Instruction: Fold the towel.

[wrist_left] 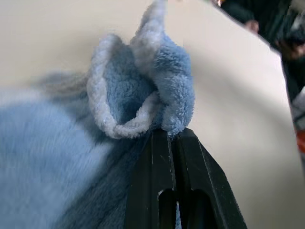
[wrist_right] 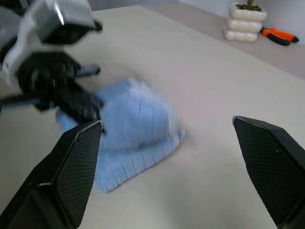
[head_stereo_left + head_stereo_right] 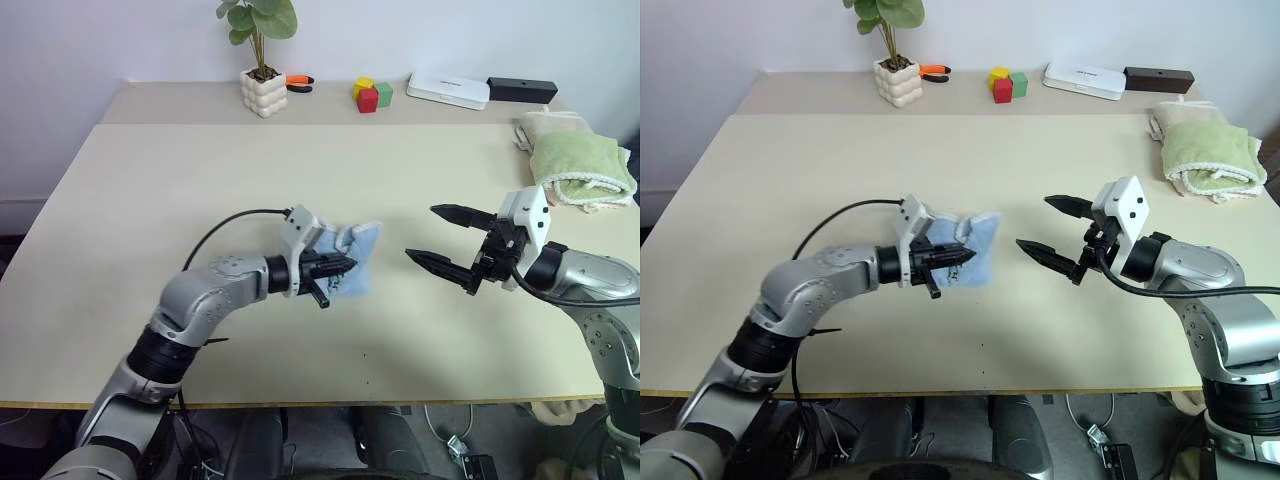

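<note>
**Towel pinched by left gripper at mid-table; right gripper empty**

The towel (image 3: 352,262) is light blue and fluffy, bunched near the middle of the table (image 3: 200,180); part of it lies on the surface and part is lifted; the left gripper (image 3: 340,266) has its two black fingers pressed together on a fold of the cloth, with the pale edging curling up just past the fingertips in the left wrist view (image 1: 143,114); the gripper points toward the robot's right, roughly level

The right gripper (image 3: 438,236) stands near the towel on its right side, apart from it and not touching; its fingers are spread wide with nothing between them; it points toward the left gripper; in the right wrist view the towel (image 2: 138,138) lies between and beyond the two fingers, with the left gripper (image 2: 71,102) on its far side

Along the back edge of the table: a plant (image 3: 262,60) in a white bumpy pot, an orange-handled tool (image 3: 298,83) just beside the pot, a cluster of blocks (image 3: 370,94) in yellow, red and green, a flat white box (image 3: 448,89) and a black box (image 3: 522,89) beside it; at the right edge a folded green towel (image 3: 582,165) rests against a beige towel (image 3: 545,125), both well apart from the blue one
</note>
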Controlling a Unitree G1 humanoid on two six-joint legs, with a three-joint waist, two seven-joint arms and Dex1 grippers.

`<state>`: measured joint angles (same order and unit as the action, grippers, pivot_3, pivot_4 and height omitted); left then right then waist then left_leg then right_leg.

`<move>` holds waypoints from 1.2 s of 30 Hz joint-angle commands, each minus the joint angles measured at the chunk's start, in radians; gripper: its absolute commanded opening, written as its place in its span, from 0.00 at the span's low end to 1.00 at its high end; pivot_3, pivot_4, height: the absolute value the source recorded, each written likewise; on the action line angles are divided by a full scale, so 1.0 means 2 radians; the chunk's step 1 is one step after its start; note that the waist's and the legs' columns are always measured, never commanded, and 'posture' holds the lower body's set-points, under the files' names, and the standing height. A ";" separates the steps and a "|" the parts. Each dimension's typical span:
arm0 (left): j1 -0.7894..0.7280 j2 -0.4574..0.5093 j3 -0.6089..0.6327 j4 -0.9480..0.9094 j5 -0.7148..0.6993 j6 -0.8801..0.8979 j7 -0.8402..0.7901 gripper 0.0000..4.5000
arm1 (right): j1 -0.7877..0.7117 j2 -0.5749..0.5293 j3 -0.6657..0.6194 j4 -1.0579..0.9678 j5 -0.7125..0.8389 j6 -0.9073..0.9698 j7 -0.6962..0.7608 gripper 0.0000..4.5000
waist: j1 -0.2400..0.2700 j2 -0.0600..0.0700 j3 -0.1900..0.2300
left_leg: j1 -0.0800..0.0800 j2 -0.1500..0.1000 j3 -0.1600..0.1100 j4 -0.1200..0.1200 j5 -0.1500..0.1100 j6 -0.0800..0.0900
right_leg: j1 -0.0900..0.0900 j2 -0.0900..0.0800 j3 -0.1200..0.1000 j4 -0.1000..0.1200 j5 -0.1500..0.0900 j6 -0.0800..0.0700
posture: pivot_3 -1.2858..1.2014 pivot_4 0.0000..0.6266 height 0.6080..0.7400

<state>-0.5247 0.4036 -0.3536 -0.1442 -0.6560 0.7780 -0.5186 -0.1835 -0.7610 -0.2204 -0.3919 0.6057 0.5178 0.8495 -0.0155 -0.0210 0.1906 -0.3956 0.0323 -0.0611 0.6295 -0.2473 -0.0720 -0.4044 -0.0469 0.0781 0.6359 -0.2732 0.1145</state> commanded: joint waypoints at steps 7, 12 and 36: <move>0.008 -0.026 0.007 0.009 0.051 -0.008 -0.026 0.75 | 0.004 0.001 -0.024 -0.024 0.013 0.001 -0.020 1.00 | 0.000 0.000 0.000 | 0.000 0.000 0.000 0.000 0.000 0.000 | 0.000 0.000 0.000 0.000 0.000 0.000 | 0.52 0.24 1.00; 0.016 -0.036 0.032 -0.022 0.031 -0.009 -0.052 0.99 | -0.005 0.003 -0.016 -0.013 0.008 -0.002 -0.022 1.00 | 0.000 0.000 0.000 | 0.000 0.000 0.000 0.000 0.000 0.000 | 0.000 0.000 0.000 0.000 0.000 0.000 | 0.52 0.24 1.00; 0.041 -0.041 0.155 0.001 0.035 -0.059 -0.056 0.99 | 0.027 0.002 0.068 0.014 -0.044 -0.016 0.017 1.00 | -0.001 0.000 0.000 | 0.001 0.000 0.000 0.001 0.000 0.000 | 0.001 0.000 0.000 0.000 0.001 0.001 | 0.52 0.24 1.00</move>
<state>-0.4416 0.3250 -0.0598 -0.1388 -0.5971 0.6863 -0.6344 -0.1226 -0.7681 -0.1049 -0.3635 0.5421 0.5189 0.8855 -0.0177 -0.0207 0.1905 -0.3942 0.0325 -0.0614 0.6307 -0.2473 -0.0719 -0.4029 -0.0467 0.0780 0.6367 -0.2719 0.1168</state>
